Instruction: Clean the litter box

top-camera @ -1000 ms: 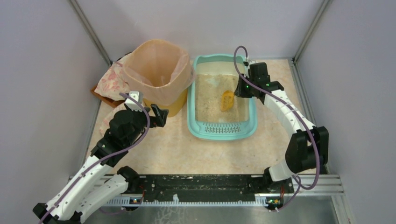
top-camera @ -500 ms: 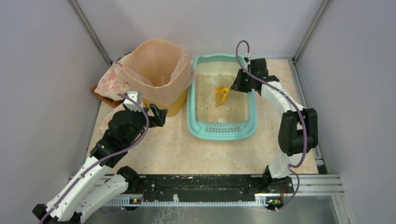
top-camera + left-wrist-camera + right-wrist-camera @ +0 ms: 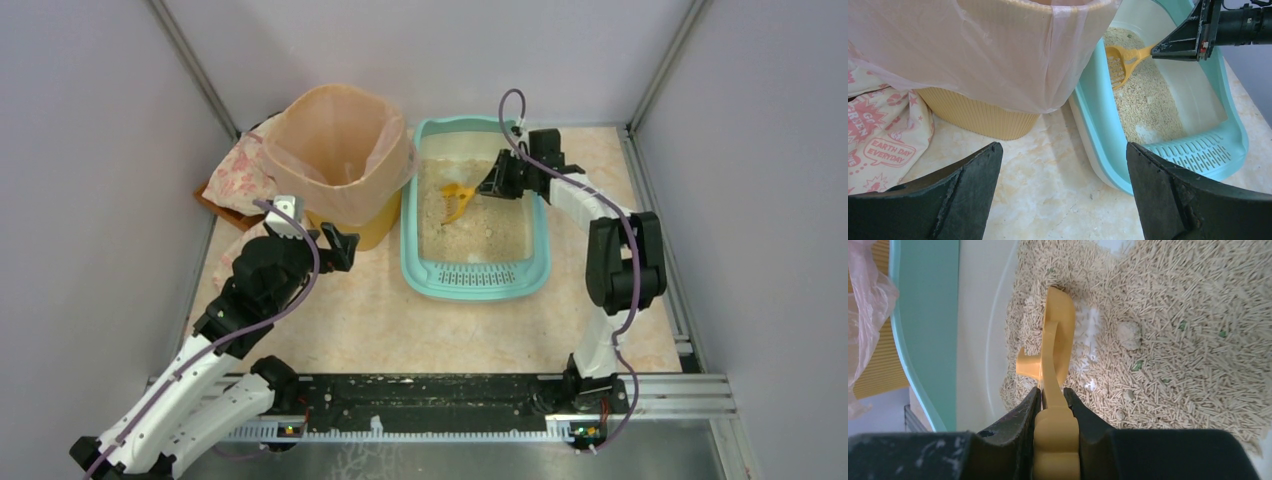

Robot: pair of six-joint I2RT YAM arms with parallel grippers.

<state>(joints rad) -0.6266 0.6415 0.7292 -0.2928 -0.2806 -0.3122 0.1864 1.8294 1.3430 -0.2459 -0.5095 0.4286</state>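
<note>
The right jaws are clamped narrow on the handle of a yellow scoop (image 3: pixel 1058 340), which runs straight out ahead of them. Its head is turned on edge, with the tip down in the beige litter (image 3: pixel 1178 315). Just right of the scoop head a bare white patch of tray floor shows, and further right of it lies a pale clump (image 3: pixel 1129 332) among a few green flecks. To the left of these jaws rises the teal wall of the litter box (image 3: pixel 928 315).

The left jaws stand wide apart with nothing between them, over the marbled table (image 3: pixel 1048 195). Ahead of them and to the left is the ribbed yellow bin (image 3: pixel 978 117) with its peach bag liner (image 3: pixel 998 45). Ahead and to the right sits the litter box (image 3: pixel 1098 130), its slotted grille end nearest these jaws and the scoop (image 3: pixel 1120 60) at its far end. At their far left lies a printed cloth (image 3: pixel 883 140), touching the bin.
</note>
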